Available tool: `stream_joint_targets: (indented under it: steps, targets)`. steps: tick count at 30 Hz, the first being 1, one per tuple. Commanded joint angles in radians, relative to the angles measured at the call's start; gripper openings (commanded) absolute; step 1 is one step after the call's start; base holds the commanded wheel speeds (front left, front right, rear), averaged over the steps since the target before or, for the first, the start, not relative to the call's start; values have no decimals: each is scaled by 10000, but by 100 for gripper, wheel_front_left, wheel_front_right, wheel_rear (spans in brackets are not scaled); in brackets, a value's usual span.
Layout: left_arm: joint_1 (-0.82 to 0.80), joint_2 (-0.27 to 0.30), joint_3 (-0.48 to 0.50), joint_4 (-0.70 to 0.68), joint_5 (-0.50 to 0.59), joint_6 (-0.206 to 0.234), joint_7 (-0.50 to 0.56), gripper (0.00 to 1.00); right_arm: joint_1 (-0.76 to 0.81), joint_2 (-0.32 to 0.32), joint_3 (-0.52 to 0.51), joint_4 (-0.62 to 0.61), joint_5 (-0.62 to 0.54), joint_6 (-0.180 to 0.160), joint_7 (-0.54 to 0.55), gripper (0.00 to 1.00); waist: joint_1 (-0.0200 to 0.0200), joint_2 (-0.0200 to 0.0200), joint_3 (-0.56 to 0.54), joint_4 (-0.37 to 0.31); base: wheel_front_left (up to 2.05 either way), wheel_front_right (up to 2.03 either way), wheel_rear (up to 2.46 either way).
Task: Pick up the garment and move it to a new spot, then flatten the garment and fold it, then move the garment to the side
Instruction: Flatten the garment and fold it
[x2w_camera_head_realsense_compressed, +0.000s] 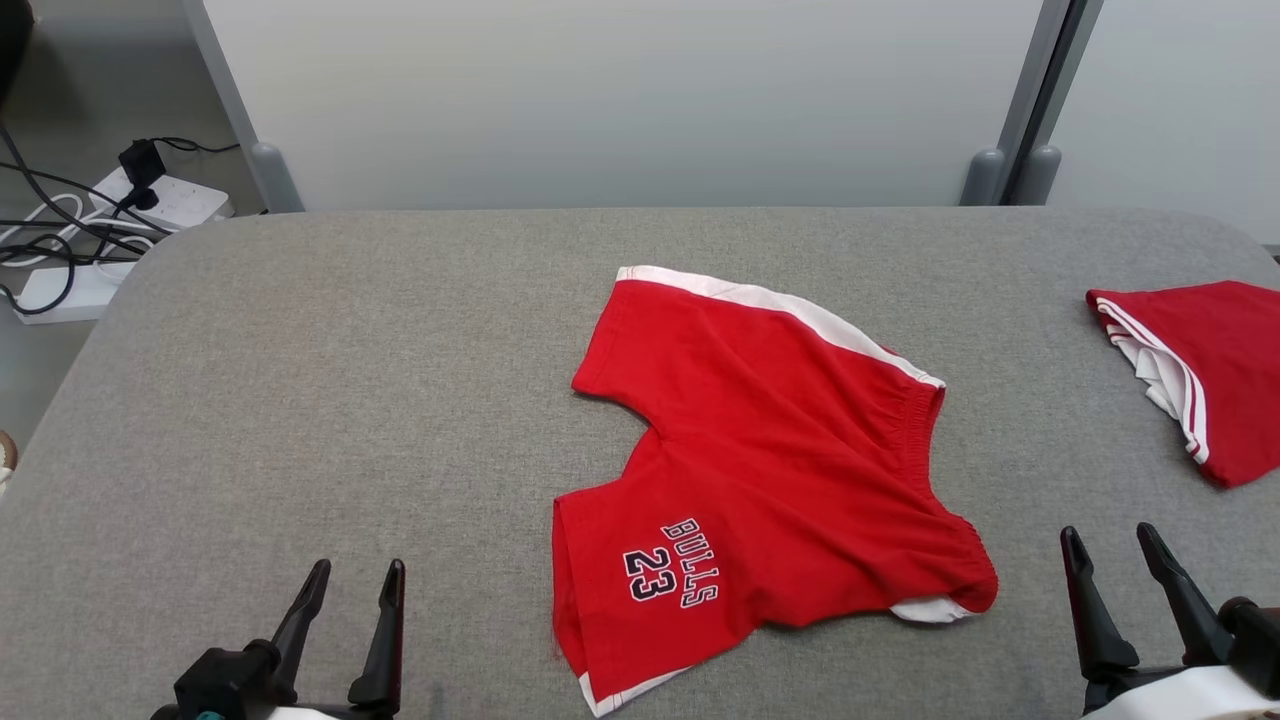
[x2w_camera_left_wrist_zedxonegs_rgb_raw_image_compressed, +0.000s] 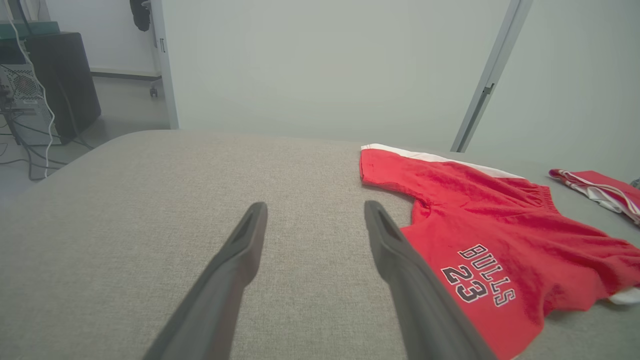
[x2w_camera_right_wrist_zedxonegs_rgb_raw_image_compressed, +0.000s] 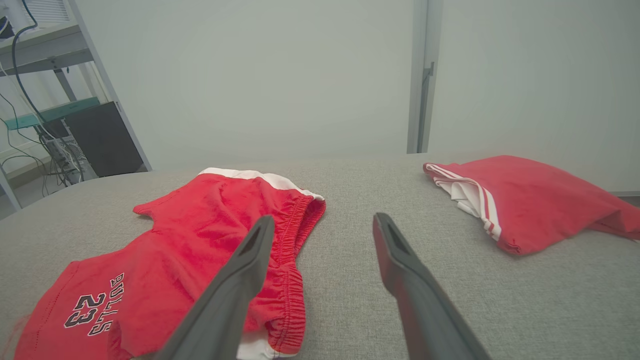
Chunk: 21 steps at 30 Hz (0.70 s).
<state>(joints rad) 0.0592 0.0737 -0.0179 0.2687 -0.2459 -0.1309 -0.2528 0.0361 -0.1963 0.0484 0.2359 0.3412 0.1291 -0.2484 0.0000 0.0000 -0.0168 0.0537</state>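
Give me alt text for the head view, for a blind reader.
Red shorts printed BULLS 23 lie on a grey table. The left gripper and right gripper stand open at the bottom corners; another red garment lies at the right edge.

A striped red garment (x2w_camera_head_realsense_compressed: 1215, 375) lies at the frame's right edge on the grey tabletop (x2w_camera_head_realsense_compressed: 300, 400). A white power strip (x2w_camera_head_realsense_compressed: 175, 200) and black cables (x2w_camera_head_realsense_compressed: 45, 250) sit on the floor, upper left.
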Motion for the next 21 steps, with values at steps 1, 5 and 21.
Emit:
stream_joint_targets:
  steps: [1,5,21]
  targets:
    - [-182,30,339,-307,117,2,-90,100,-102,-218,241,-218,-65,16,-133,100,0,0,9,-1,0,0,0]
    - [-166,28,324,-328,149,2,-90,100,-94,-218,226,-199,-83,16,-133,100,0,0,18,9,0,0,0]
    - [-241,89,-143,-130,-58,2,-90,100,-459,-918,2469,1945,1333,16,-106,100,0,0,153,194,0,0,0]
